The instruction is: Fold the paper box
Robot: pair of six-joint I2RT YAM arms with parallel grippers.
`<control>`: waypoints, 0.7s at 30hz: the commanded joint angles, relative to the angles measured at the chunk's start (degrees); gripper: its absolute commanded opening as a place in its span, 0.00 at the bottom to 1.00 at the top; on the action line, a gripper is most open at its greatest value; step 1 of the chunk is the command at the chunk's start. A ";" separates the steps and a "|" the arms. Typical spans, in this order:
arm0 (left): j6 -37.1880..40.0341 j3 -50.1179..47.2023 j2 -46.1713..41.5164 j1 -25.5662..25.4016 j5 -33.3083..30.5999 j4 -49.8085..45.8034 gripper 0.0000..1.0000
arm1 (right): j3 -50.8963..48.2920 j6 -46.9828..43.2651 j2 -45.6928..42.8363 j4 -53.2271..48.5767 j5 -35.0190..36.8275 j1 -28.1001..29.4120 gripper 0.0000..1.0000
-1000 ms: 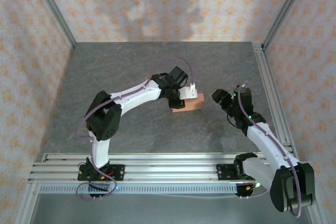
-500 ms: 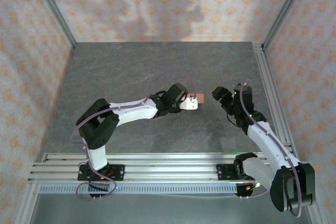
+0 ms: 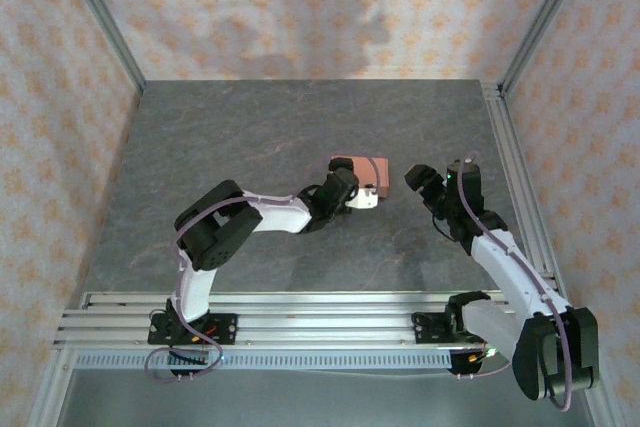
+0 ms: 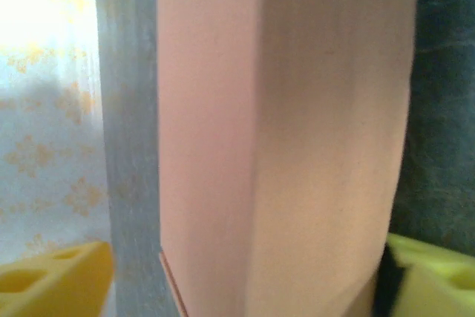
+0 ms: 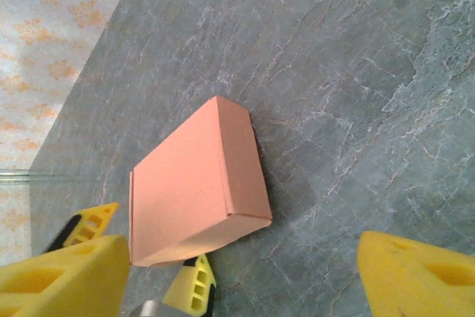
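Observation:
The paper box is a closed salmon-pink carton lying flat on the grey table. My left gripper sits at its near end, open. In the left wrist view the box fills the middle, with the gripper spread wide round it and a gap beside the left fingertip. My right gripper hovers just right of the box, open and holding nothing. The right wrist view shows the box ahead of that gripper, with the left arm's yellow fingers on either side of its near end.
An aluminium rail runs along the table's right edge, close to my right arm. Patterned walls close off the back and sides. Bare tabletop stretches to the left and behind the box.
My left gripper has opened and let go of the box, which went from being held up to lying flat on the table. The left arm's elbow shifted. The right arm has hardly moved.

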 commanded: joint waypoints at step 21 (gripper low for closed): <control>-47.73 -23.61 -39.40 15.67 8.52 -5.45 1.00 | 3.34 -20.65 4.76 10.78 12.13 -0.37 0.97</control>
